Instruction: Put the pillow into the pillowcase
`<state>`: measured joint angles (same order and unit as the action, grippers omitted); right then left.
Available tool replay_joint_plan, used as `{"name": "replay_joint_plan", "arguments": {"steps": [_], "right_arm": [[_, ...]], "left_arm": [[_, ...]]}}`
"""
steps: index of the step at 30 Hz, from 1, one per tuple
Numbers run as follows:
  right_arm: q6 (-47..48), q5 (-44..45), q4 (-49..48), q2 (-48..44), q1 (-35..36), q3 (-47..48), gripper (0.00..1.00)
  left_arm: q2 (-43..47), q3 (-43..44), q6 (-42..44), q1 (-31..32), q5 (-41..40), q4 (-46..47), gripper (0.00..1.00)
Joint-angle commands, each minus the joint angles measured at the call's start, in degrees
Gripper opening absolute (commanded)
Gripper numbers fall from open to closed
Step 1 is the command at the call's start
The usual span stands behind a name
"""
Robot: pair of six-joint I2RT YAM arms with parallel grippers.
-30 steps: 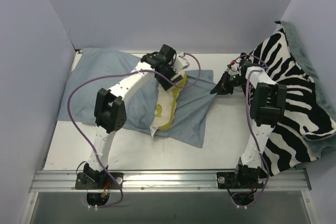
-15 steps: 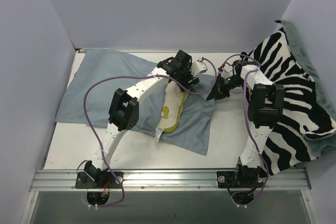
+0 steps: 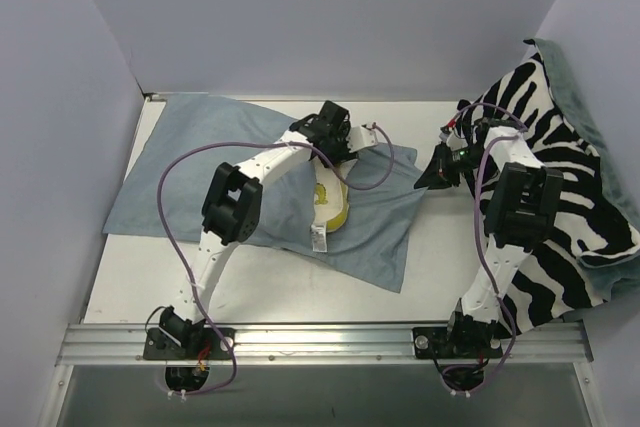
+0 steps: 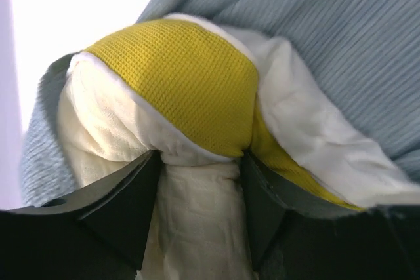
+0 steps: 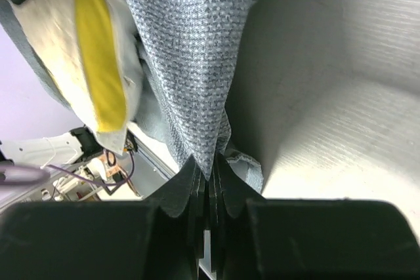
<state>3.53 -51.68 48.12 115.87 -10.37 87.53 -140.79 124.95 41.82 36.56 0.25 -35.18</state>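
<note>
One pillow (image 3: 333, 205), one pillowcase (image 3: 190, 162), seemingly one zebra cloth (image 3: 572, 182), two arms (image 3: 228, 209) (image 3: 515, 209).

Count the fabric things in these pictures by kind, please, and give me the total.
pillow: 1
pillowcase: 1
zebra-striped cloth: 1
Total: 3

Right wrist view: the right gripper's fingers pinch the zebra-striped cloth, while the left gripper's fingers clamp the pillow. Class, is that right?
One detail is wrong. The right gripper pinches a fold of the blue-grey pillowcase instead, as the right wrist view shows. The left gripper does clamp the pillow.
</note>
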Motion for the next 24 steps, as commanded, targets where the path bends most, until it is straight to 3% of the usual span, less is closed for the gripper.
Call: {"name": "replay_joint_plan", "arguments": {"steps": [1,11,13,15,16,19,24], "right_arm": [[4.8,4.7,13.7,-3.5,-6.0,1.8,0.00],[6.8,5.4,14.6,-2.8,-9.3,3.3,0.00],[6.5,4.1,15.0,-2.1,-9.8,4.7,0.00],[5.6,2.2,15.0,-1.5,-9.1,5.3,0.00],[5.2,1.5,14.9,-0.9,-8.3,5.7,0.00],[4.4,-0.7,13.7,-0.2,-3.9,5.4,0.00],[0.6,-4.8,10.2,2.9,3.1,7.1,0.00]], "left_arm": [[1.1,-10.1,17.7,-14.5,-19.8,-2.0,0.59],[10.9,-33.3,46.2,-24.1,-25.8,15.6,0.60],[12.9,-34.5,50.0,-24.7,-24.4,17.2,0.62],[14.0,-28.7,43.1,-22.0,-21.0,10.8,0.71],[14.0,-25.7,39.6,-20.1,-15.9,0.0,0.74],[13.4,-14.5,26.8,-12.9,-1.6,-17.7,0.79],[12.9,-8.8,12.3,-4.0,11.3,-26.1,0.84]]}}
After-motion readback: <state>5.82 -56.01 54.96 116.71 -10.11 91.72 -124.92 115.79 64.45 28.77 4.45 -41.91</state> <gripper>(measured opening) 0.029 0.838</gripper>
